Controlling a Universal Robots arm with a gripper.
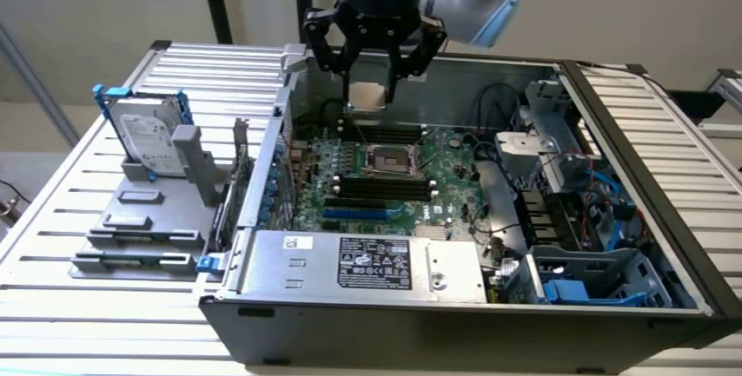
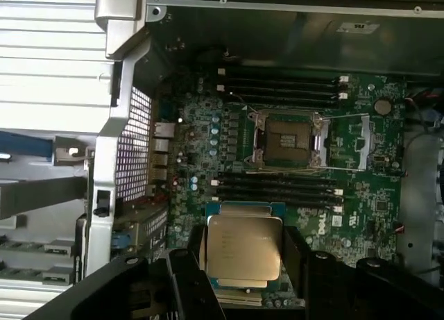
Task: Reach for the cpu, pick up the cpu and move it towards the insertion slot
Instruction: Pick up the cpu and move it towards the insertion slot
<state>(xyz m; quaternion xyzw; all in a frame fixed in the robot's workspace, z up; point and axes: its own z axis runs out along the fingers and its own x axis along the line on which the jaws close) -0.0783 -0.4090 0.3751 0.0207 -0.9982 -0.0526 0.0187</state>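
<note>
The cpu (image 2: 244,247) shows a smooth, dull gold-tan metal top; the gripper (image 1: 368,89) looks like glossy black plastic; the slot (image 1: 391,161) has a shiny metal frame; the case (image 1: 649,133) is smooth matt grey metal; the board (image 2: 368,195) is green.

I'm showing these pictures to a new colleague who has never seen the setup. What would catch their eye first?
Probably the gripper hanging above the open computer case, its black fingers shut on the cpu, a small square chip with a metal face. Below it on the green motherboard lies the insertion slot, its metal frame open around a dark centre. On the exterior view's left, a hard drive stands upright.
</note>
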